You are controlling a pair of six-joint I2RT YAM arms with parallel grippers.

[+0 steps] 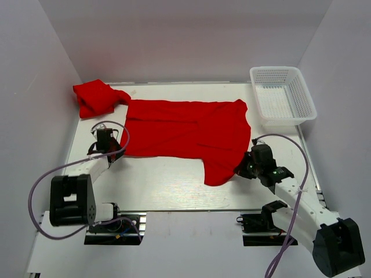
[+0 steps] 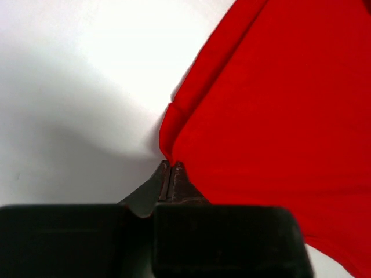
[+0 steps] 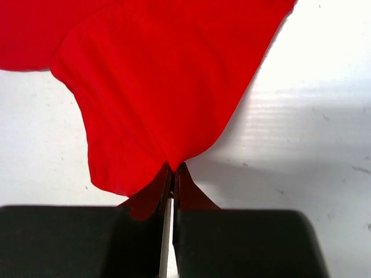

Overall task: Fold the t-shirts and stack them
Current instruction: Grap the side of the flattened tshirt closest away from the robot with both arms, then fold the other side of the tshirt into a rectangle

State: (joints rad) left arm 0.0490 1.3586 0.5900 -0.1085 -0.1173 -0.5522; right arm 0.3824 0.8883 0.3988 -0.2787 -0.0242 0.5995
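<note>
One red t-shirt [image 1: 185, 130] lies partly folded across the middle of the table. A second red t-shirt [image 1: 95, 97] sits crumpled at the far left corner. My left gripper [image 1: 106, 152] is shut on the partly folded shirt's near left corner, which shows in the left wrist view [image 2: 169, 162]. My right gripper [image 1: 242, 168] is shut on the shirt's edge at its near right, by a sleeve; the right wrist view shows the cloth [image 3: 162, 87] pinched at the fingertips [image 3: 174, 169].
A white mesh basket [image 1: 283, 95] stands at the far right corner. The white table [image 1: 168, 182] is walled by white panels at left, right and back.
</note>
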